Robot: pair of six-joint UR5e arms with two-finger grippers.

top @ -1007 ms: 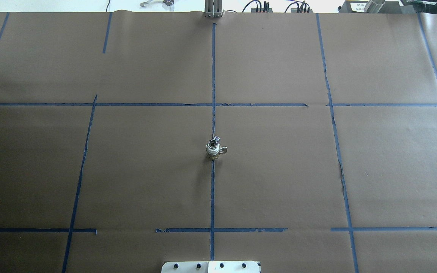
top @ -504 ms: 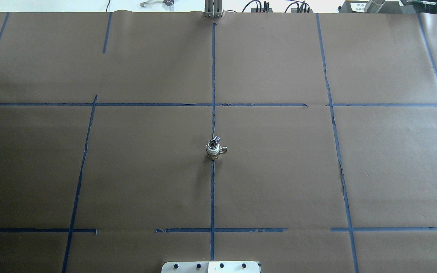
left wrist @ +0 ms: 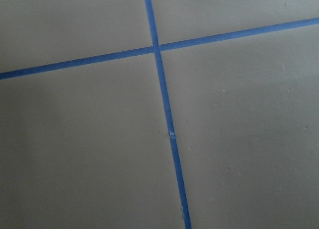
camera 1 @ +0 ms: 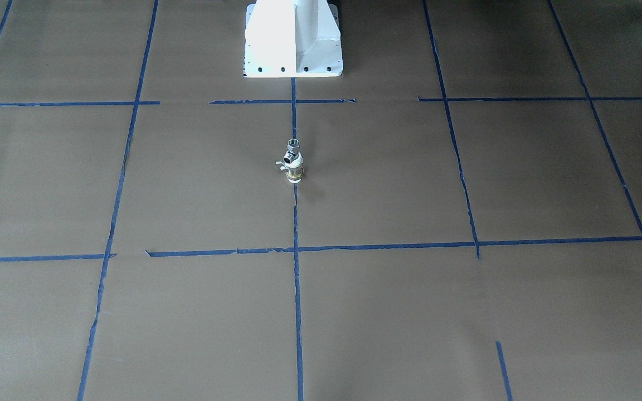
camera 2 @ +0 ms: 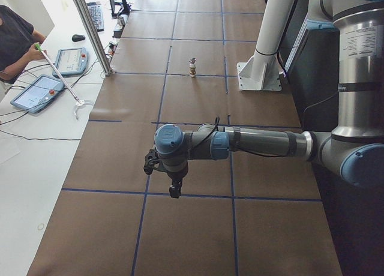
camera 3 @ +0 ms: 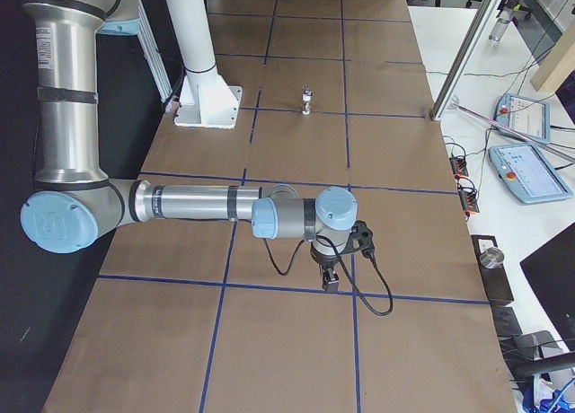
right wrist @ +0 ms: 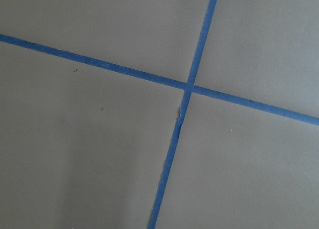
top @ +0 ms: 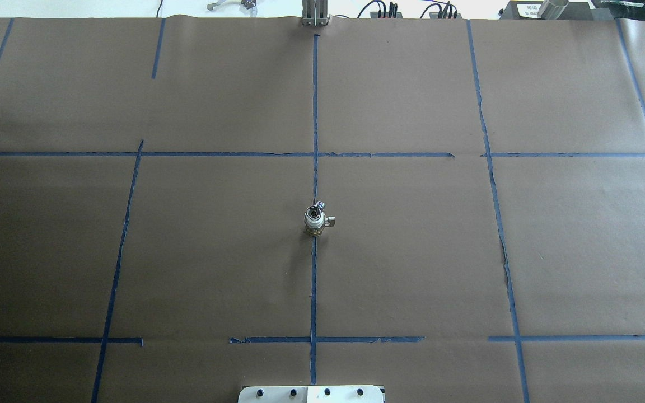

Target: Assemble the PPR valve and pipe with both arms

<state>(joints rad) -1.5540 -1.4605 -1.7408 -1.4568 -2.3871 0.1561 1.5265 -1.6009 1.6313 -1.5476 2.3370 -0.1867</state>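
Note:
A small metal valve piece (top: 315, 219) with a white middle and a brass bottom stands upright on the centre tape line. It also shows in the front view (camera 1: 293, 163) and both side views (camera 2: 192, 67) (camera 3: 307, 100). No separate pipe shows. My left gripper (camera 2: 174, 191) hangs over the table's left end, far from the valve piece. My right gripper (camera 3: 330, 283) hangs over the right end, also far from it. I cannot tell whether either is open or shut. Both wrist views show only brown paper and blue tape.
The robot's white base plate (camera 1: 293, 39) sits at the near table edge behind the valve piece. Blue tape lines (top: 314, 112) grid the brown paper. An aluminium post (camera 2: 90, 30) stands at the far edge. An operator (camera 2: 15, 39) holding a stick, and tablets (camera 2: 37, 91), are beyond it.

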